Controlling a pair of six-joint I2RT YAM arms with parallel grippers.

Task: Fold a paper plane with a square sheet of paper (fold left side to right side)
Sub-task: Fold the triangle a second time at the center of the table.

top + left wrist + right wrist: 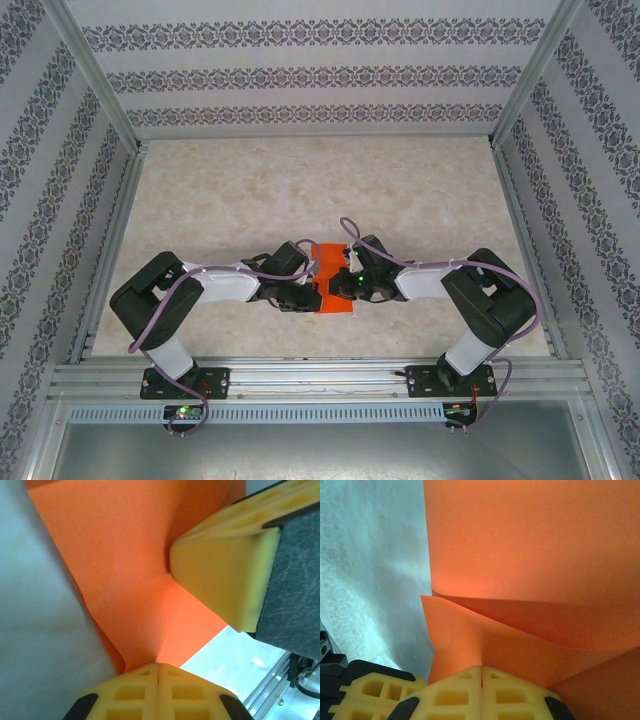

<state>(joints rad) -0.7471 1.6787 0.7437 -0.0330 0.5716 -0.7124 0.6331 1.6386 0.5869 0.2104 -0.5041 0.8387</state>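
The square sheet of paper (330,300) is bright orange-red and lies at the table's near middle, between the two wrists. My left gripper (310,290) comes at it from the left, and in its wrist view the yellow jaws (159,667) are shut on a raised fold of the paper (125,555). The right gripper (346,285) meets it from the right, and its jaws (481,669) are shut on the paper (520,540) too, with a bent layer lifting over a flat one. The right gripper's fingers (225,575) press down on the sheet close to my left jaws.
The pale marbled table (320,190) stretches away behind the arms. Patterned walls (300,75) and aluminium posts box it in on three sides. A metal rail (320,375) runs along the near edge, where both arm bases are bolted.
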